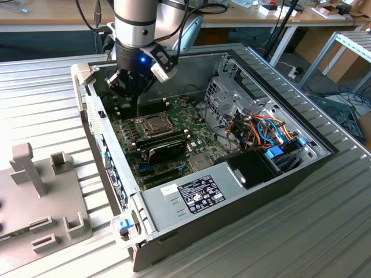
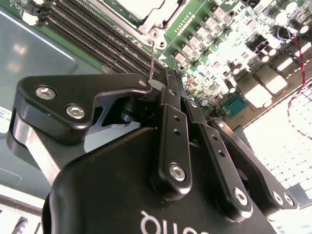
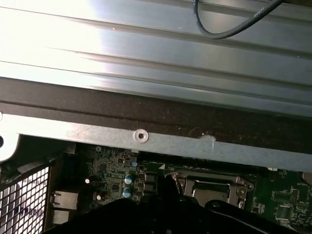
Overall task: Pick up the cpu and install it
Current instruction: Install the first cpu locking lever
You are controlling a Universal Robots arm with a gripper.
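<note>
cpu: small flat silvery-grey square chip point(image 1: 152, 123), lying in the dark square socket point(image 1: 163, 130) with a metal frame around it.
Board: green motherboard point(image 1: 197, 139) inside the open grey computer case point(image 1: 191, 234).
end effector: black point(image 1: 136, 95), pressed together on the thin upright wire lever point(image 2: 153, 58) (beside the socket's corner).
Support: ribbed metal tabletop point(image 1: 46, 87).
</note>
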